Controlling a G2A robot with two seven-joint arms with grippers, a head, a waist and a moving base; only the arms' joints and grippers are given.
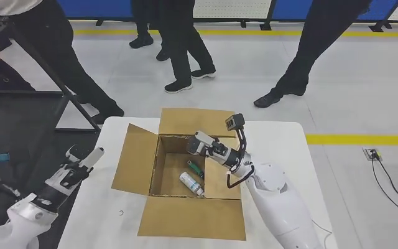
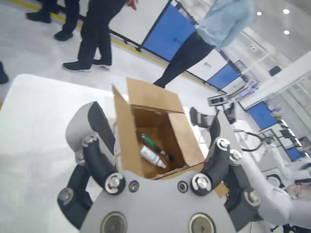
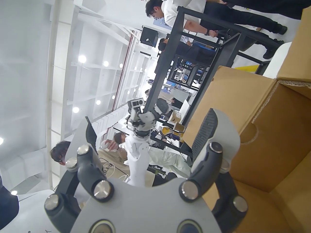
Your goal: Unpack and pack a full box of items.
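Two items, bottle (image 1: 191, 184) and green tool (image 1: 196, 167), lie inside the box (image 1: 193, 218).

place: robotics lab | cues: blue partition panels (image 2: 167, 35) | yellow floor line (image 1: 351, 139) | ceiling spotlights (image 2: 286, 11)

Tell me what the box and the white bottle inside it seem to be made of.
Box: corrugated cardboard, matte brown. The fluted inner layer shows along a cut flap edge in the right wrist view.
White bottle: probably plastic, smooth with a slight sheen and a narrower white tip. The look alone does not settle it.
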